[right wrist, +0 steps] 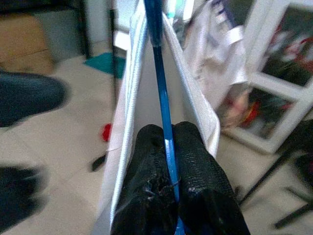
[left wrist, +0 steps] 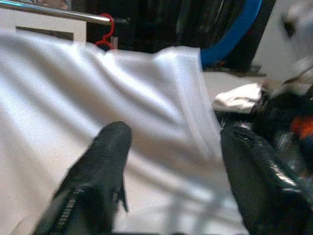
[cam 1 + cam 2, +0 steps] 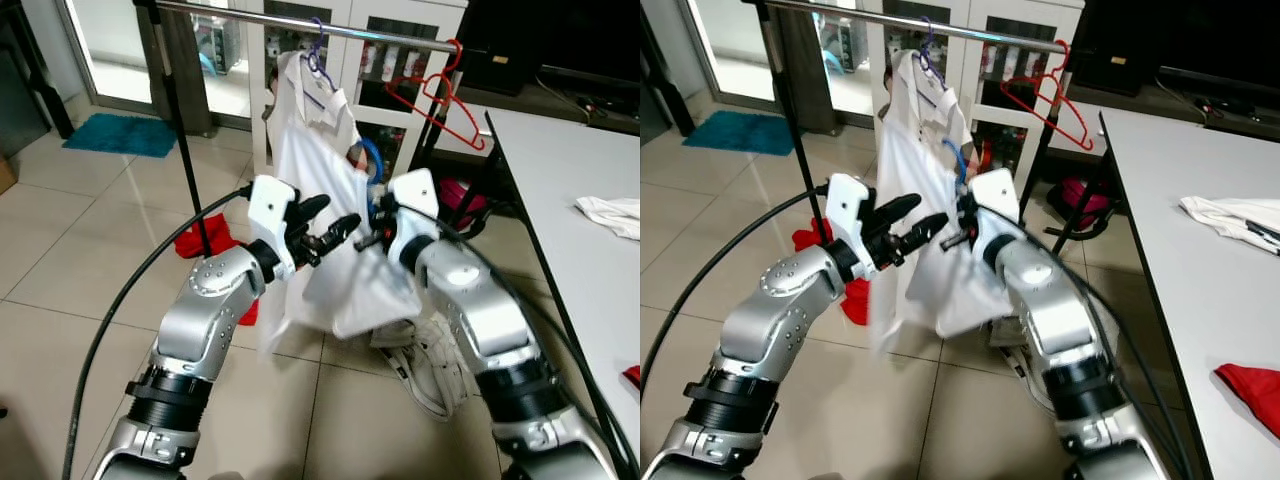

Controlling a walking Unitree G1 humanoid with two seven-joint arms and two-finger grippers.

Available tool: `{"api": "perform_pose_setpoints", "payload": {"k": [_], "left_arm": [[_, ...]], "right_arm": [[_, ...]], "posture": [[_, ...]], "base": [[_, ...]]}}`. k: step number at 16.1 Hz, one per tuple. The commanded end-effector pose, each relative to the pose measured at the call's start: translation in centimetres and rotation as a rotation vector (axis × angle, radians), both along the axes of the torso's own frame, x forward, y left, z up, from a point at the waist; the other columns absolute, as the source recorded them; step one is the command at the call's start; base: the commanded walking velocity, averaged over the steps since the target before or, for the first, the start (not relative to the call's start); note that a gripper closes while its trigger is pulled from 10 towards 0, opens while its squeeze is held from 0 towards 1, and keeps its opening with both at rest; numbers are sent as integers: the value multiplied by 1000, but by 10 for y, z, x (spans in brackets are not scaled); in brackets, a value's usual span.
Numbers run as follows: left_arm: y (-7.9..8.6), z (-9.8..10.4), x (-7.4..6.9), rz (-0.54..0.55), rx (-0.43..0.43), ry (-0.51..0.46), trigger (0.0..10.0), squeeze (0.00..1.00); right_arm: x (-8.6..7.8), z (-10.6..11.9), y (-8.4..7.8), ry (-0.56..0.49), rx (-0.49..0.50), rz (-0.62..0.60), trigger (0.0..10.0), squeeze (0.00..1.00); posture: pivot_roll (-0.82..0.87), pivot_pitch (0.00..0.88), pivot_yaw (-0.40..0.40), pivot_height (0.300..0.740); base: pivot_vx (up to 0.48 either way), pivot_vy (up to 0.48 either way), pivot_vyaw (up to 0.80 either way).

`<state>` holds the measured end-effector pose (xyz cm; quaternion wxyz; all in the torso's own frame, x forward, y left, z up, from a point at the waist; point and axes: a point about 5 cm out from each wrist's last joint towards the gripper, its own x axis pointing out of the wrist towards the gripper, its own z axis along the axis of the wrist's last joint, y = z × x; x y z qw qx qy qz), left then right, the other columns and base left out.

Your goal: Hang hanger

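White shirt (image 3: 330, 200) on blue hanger (image 3: 372, 160), hook (image 3: 316, 52) free below steel rail (image 3: 300, 24) at 12 o'clock, garment draping toward 6 o'clock. Right gripper (image 1: 168, 161) pressed together, pinching the thin blue hanger bar at the shirt's 3 o'clock edge. Left gripper (image 3: 322, 228) spread, fingers (image 2: 105, 152) just beside the cloth at 9 o'clock, not closed on it. Red hanger (image 3: 440, 95) empty on the rail at 1 o'clock; white cloth (image 3: 610, 215) on desk (image 3: 560, 200) at 3 o'clock. Handling judged: hanger light, stiff, smooth and likely slippery; shirt soft, limp, prone to sliding off. Best hold judged on the rigid bar, not fabric. Hanger's long axis apparently tilted, its blue end dipping toward 4 o'clock; hook pointing up toward 12.
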<state>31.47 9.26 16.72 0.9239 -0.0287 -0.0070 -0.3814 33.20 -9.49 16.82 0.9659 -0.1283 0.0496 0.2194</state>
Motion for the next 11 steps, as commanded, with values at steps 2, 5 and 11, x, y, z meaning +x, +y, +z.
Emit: {"api": "perform_pose_setpoints", "payload": {"k": [2,5,11], "left_arm": [[-2,5,-3,-50,-92,-20,10000,0],[6,7,6,18,-239,-1,10000,0],[-5,8,17,-69,-168,-75,10000,0]], "right_arm": [[6,8,-9,-70,-50,-72,10000,0],[7,11,-9,-108,-89,-87,10000,0],[6,13,-3,-127,-95,-65,10000,0]], "posture": [[-71,0,-97,740],[-71,0,-97,740],[-70,0,-101,740]], "base": [[0,0,0],[0,0,0],[0,0,0]]}}
